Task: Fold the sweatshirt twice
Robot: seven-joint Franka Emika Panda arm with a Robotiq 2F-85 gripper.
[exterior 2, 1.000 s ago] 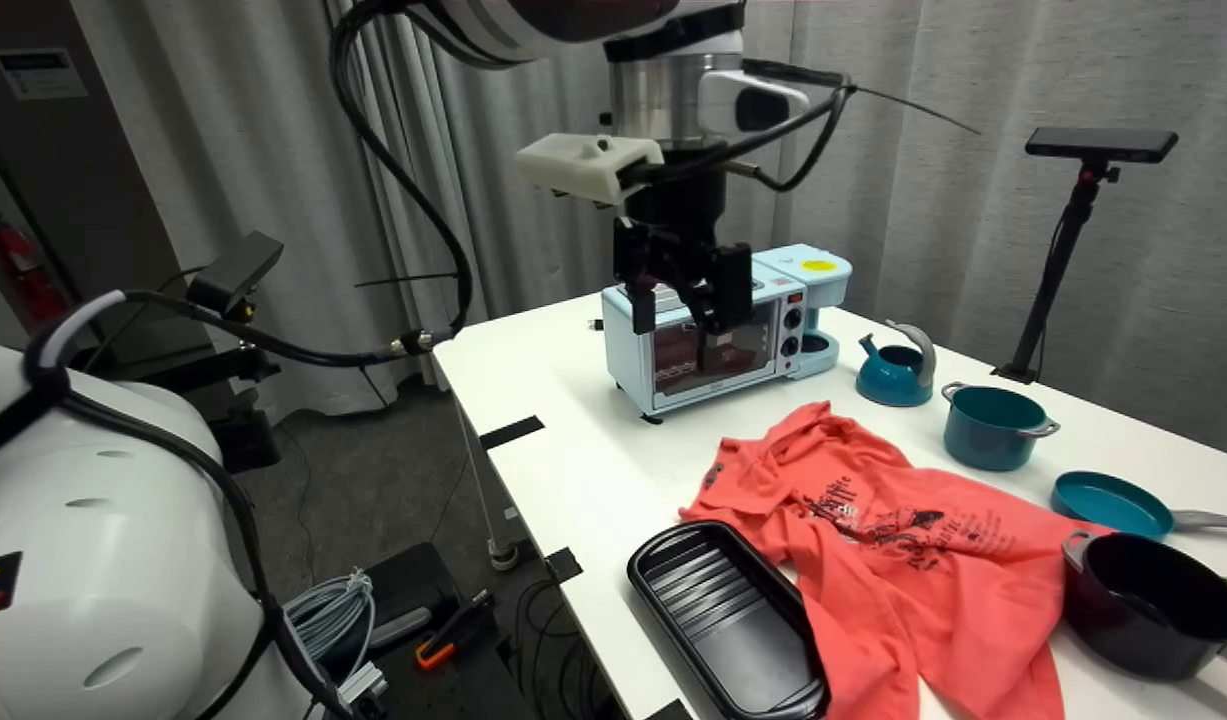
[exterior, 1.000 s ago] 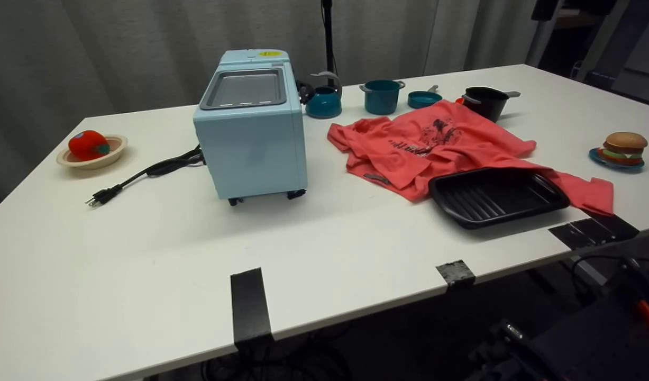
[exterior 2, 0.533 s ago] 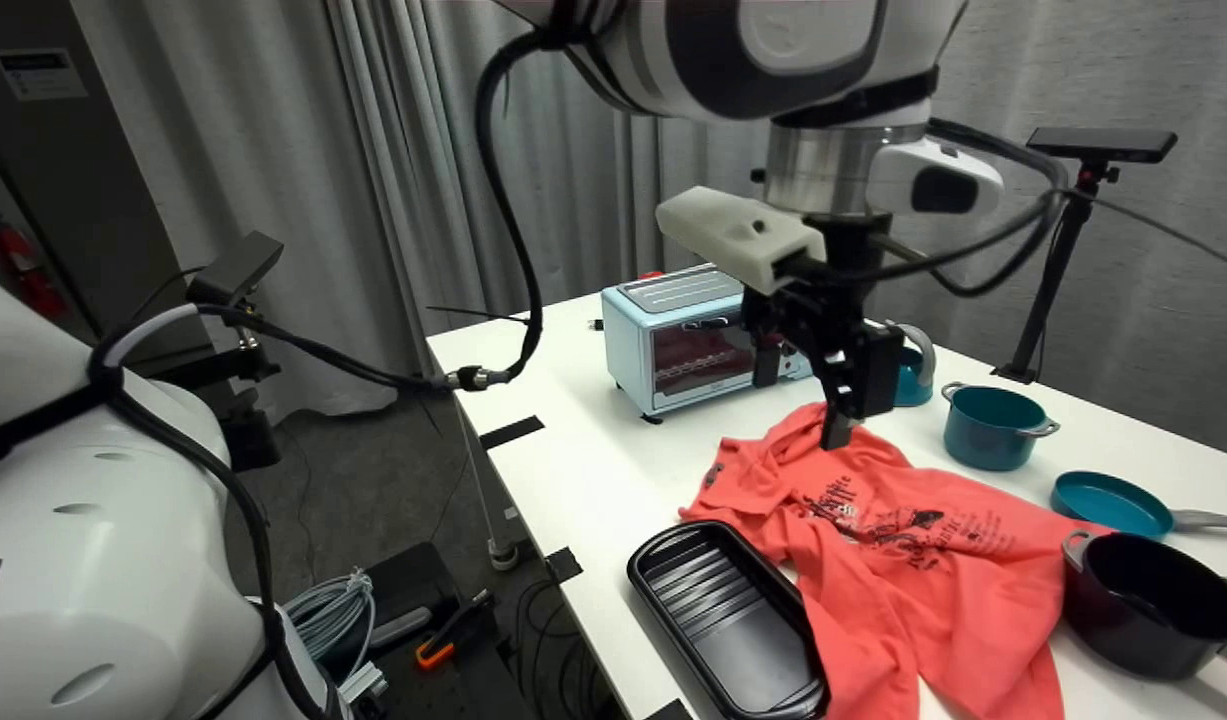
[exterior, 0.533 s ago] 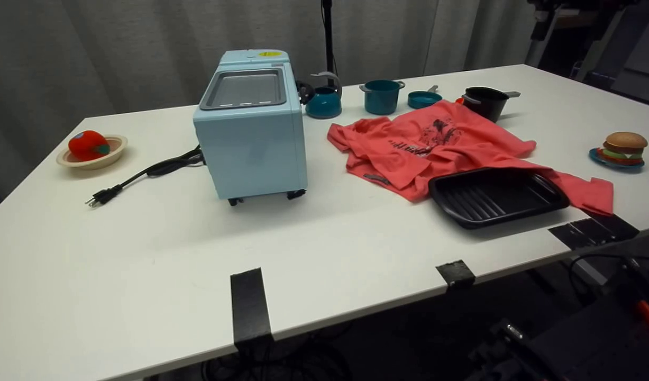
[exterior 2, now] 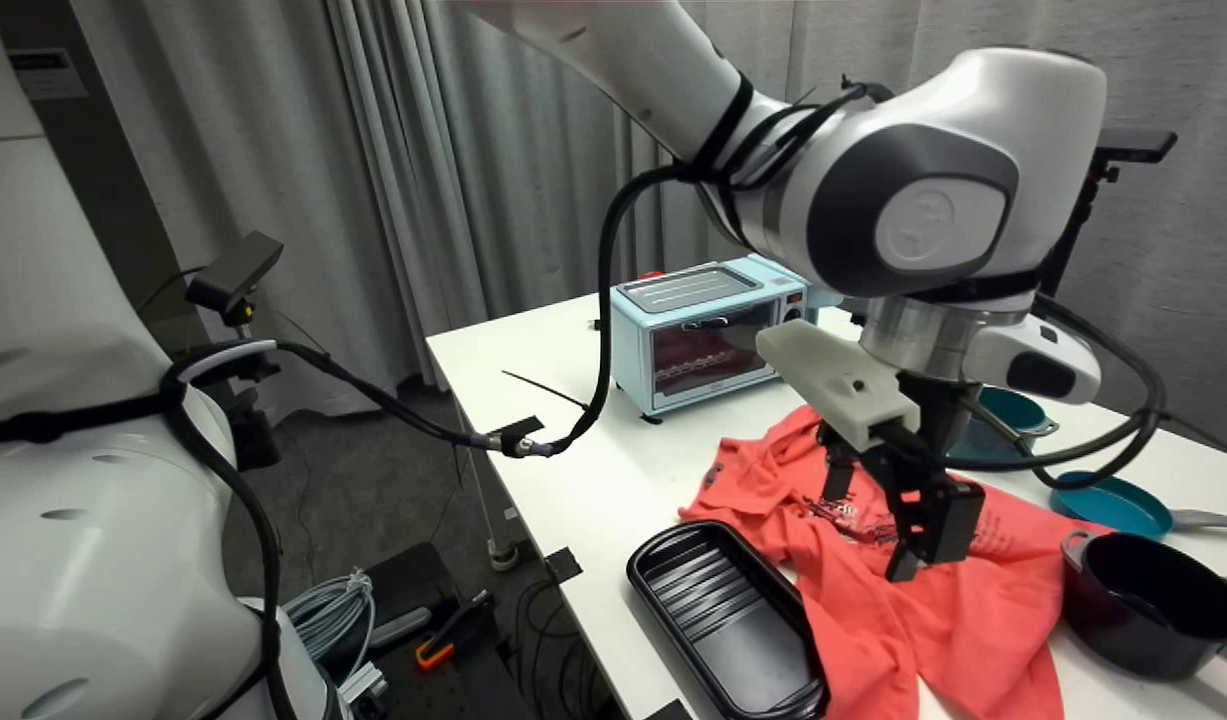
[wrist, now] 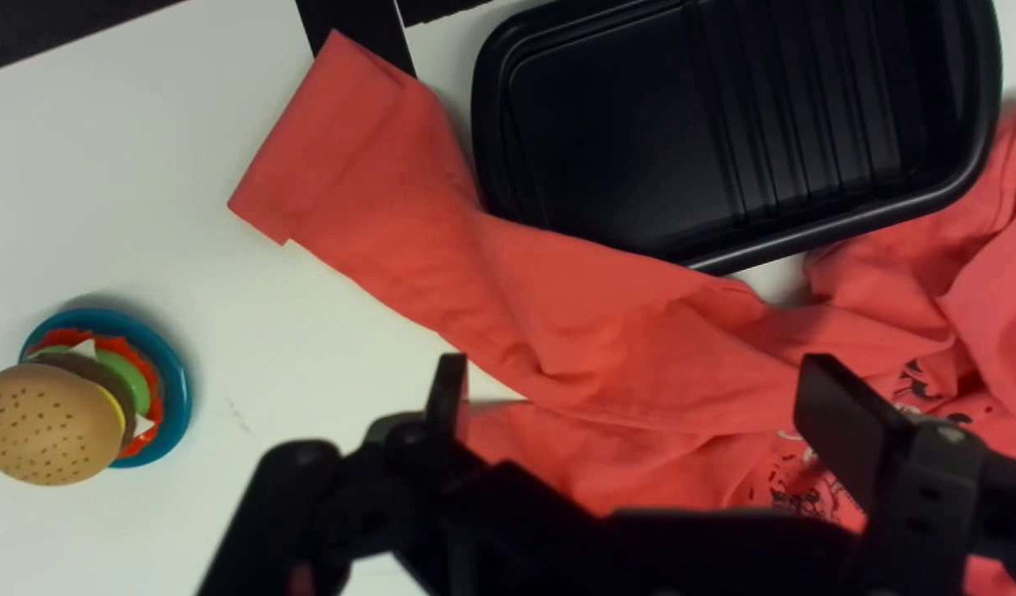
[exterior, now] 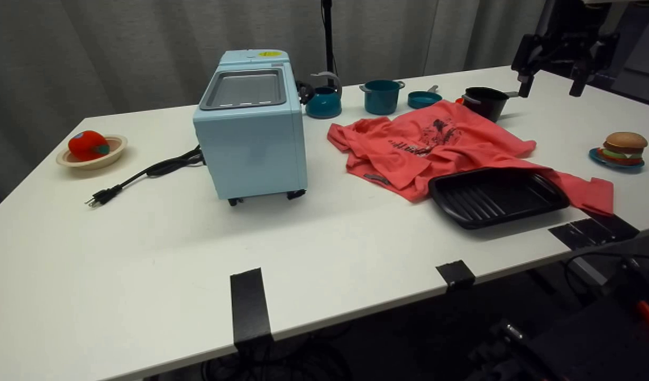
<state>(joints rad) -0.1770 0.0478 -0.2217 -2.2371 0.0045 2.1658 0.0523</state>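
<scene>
In an exterior view, the wrinkled coral-red cloth sweatshirt [exterior 2: 868, 625] is laid at right — black two-fingered gripper [exterior 2: 870, 530] held above, fingers apart.

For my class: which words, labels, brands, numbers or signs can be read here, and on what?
No word or number can be read for certain.
Dark print on the sweatshirt: too blurred.
Yellow sticker and red mark on the toaster oven: too small.
Sign in the background: too blurred.
Emblem on the robot arm: too faint.
</scene>
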